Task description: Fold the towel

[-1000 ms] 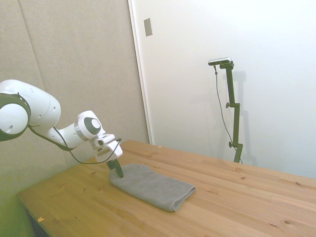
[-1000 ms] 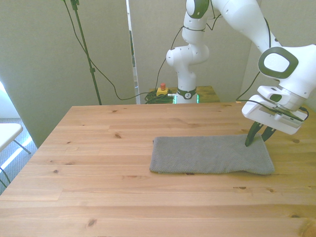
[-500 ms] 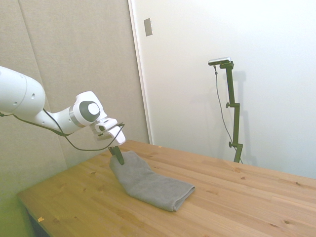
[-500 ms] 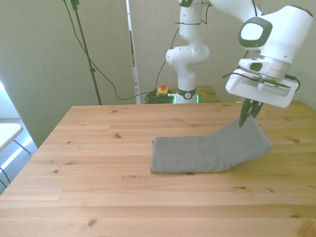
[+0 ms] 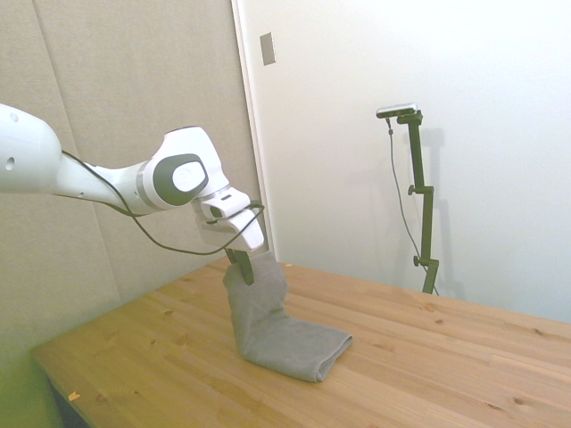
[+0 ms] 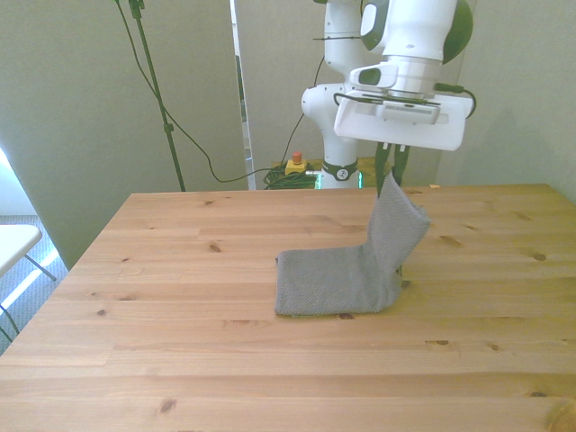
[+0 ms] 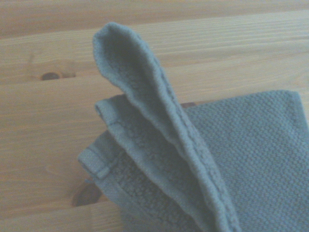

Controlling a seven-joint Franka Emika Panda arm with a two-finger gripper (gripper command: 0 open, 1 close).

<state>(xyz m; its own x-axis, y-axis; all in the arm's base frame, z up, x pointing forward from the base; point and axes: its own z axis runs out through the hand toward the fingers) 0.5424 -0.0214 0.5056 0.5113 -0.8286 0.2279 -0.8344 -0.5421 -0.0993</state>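
Item: your white two-finger hand (image 5: pixel 241 267) (image 6: pixel 391 177), raised above the pale wooden counter (image 5: pixel 428 357) (image 6: pixel 180 342), dark fingers pinching one end of the plain mid-grey terry towel (image 5: pixel 272 325) (image 6: pixel 360 265) (image 7: pixel 193 159). Towel: the pinched end stands nearly upright directly beneath your hand; the remainder lies flat on the counter below, stretching away to the front view's left. Close up, you see thick layered edges, hemmed, hanging over the bare wood.
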